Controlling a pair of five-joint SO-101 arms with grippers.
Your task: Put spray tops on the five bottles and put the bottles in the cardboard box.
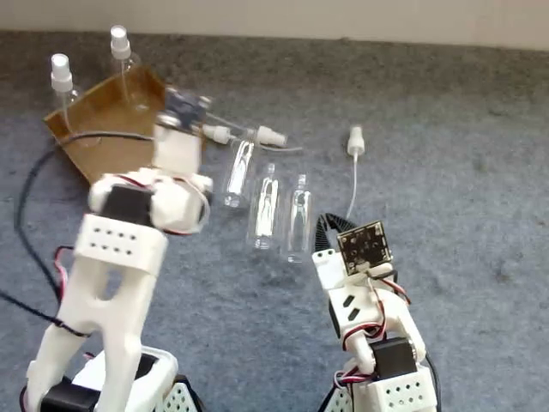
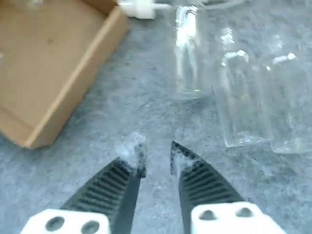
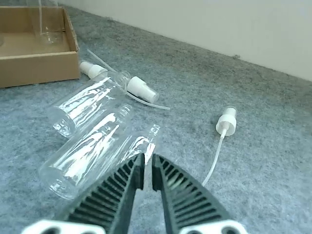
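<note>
Flagging roll risk: three bare bottles (image 1: 265, 206) lie side by side on the worktop (image 1: 463, 172), and a nudge could scatter them. Thin dip tubes (image 1: 353, 184) may bend and miss a neck. Three loose spray tops (image 1: 271, 136). Two capped bottles (image 1: 122, 51) stand in the cardboard box (image 1: 94, 116). Left gripper (image 2: 156, 158) is slightly parted, right gripper (image 3: 147, 165) all but closed, both empty.

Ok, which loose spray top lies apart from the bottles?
The spray top with the long tube, alone; the other two lie by the bottles.

grey carpet (image 1: 463, 172) beside a pale wall (image 1: 343, 17)
</note>
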